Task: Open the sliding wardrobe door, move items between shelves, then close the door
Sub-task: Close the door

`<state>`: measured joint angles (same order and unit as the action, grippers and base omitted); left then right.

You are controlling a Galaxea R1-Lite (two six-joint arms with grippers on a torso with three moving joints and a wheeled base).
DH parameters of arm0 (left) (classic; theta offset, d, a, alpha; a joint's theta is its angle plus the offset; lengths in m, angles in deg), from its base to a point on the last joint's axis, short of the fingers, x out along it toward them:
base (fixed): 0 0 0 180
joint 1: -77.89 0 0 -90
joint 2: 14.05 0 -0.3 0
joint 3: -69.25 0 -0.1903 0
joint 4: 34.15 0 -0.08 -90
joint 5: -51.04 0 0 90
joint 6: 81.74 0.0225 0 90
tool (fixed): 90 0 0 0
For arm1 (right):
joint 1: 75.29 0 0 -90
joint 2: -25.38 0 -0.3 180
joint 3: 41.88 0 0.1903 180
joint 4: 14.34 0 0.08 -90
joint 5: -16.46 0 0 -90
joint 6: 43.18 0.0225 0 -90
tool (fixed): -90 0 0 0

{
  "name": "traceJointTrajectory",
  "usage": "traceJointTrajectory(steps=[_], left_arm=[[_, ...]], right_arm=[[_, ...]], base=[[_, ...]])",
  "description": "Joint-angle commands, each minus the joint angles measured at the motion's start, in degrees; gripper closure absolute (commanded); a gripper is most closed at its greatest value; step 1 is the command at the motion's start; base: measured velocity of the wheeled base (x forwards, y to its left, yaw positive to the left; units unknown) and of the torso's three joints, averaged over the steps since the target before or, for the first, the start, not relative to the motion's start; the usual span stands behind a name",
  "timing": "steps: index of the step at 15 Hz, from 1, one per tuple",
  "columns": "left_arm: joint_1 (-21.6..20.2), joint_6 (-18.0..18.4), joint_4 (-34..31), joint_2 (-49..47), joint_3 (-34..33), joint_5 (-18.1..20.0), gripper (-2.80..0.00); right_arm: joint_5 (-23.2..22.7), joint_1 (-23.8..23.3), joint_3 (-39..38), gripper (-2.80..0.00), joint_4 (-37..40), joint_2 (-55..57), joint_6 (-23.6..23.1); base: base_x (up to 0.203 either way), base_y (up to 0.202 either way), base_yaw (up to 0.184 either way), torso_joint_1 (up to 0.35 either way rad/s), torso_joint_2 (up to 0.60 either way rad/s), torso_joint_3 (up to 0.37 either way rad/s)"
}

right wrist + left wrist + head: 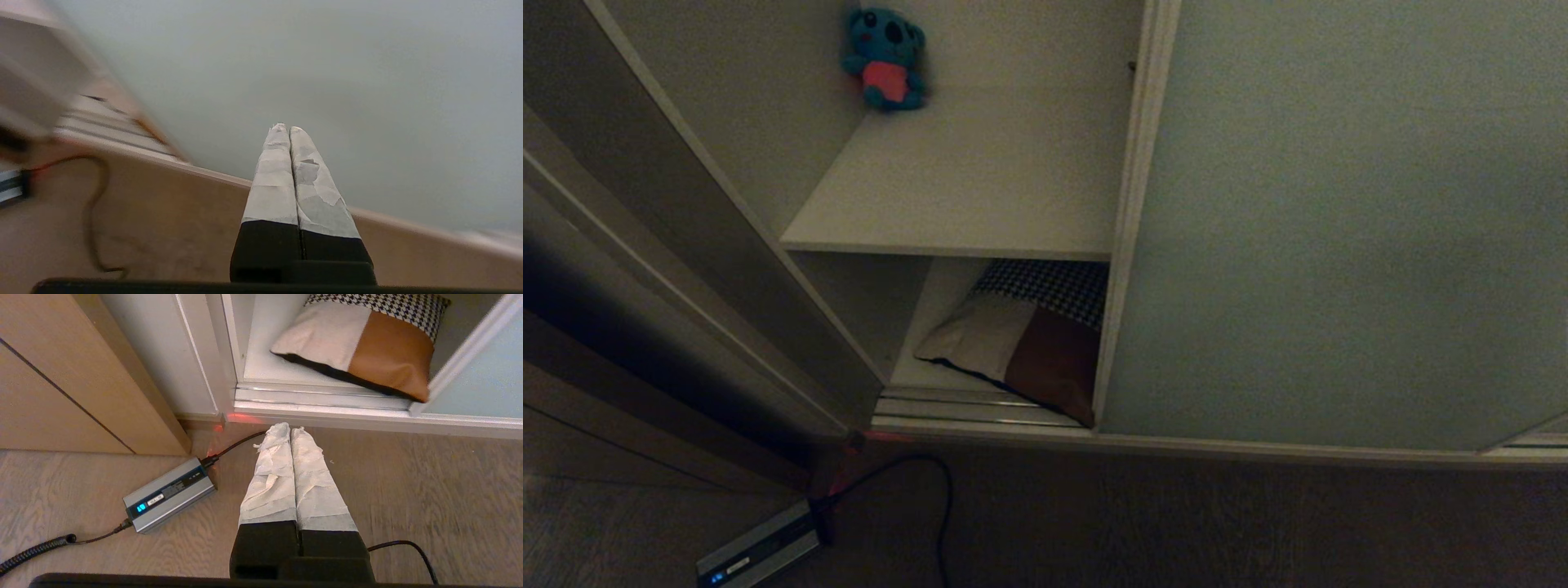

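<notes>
The sliding wardrobe door (pixel 1339 229) is a pale grey-green panel filling the right of the head view, slid aside so the left compartment stands open. On the bottom shelf (pixel 261 363) lies the patchwork cushion (pixel 1033 339) (pixel 367 343) of beige, rust-brown and houndstooth, one corner at the door's edge. Above it is an off-white shelf (pixel 964 188). My left gripper (pixel 290 430) is shut and empty, low over the floor before the wardrobe's track. Shut and empty too, my right gripper (pixel 284 128) points at the door panel (pixel 327 61) near its foot. Neither arm shows in the head view.
A blue plush toy (pixel 886 59) sits at the back of the upper shelf. A grey charger box (pixel 169 495) (pixel 756 555) with black cables (pixel 939 506) lies on the wooden floor left of the opening. A wood-fronted cabinet (pixel 61 375) stands to the left.
</notes>
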<state>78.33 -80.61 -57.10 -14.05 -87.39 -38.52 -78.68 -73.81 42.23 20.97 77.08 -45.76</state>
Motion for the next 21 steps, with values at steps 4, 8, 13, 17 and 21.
traceJointTrajectory(steps=[4, 8, 13, 17, 21], left_arm=[[0.0, 0.0, 0.0, -0.1, 0.0, 0.0, 0.0], [0.0, 0.0, 0.0, 0.0, 0.0, 0.0, 0.0], [0.0, 0.0, 0.0, 0.0, 0.0, 0.0, 0.0], [0.0, 0.0, 0.0, -0.1, 0.0, 0.0, 0.0], [0.0, 0.0, 0.0, -0.1, 0.0, 0.0, 0.0]], right_arm=[[12.3, 4.5, -2.5, 0.0, 0.5, -1.1, -2.7], [12.8, 4.7, -1.0, 0.0, 0.7, -0.8, -3.8], [9.1, 8.8, -1.9, 0.0, 7.8, -5.4, -7.2], [12.1, 3.6, 0.4, 0.0, 7.8, -4.1, -6.6], [12.3, -9.1, 0.9, 0.0, 6.9, -3.1, -6.2]], base=[[0.0, 0.0, 0.0, 0.0, 0.0, 0.0], [0.0, 0.0, 0.0, 0.0, 0.0, 0.0], [0.0, 0.0, 0.0, 0.0, 0.0, 0.0], [0.0, 0.0, 0.0, 0.0, 0.0, 0.0], [0.0, 0.0, 0.0, 0.0, 0.0, 0.0]])
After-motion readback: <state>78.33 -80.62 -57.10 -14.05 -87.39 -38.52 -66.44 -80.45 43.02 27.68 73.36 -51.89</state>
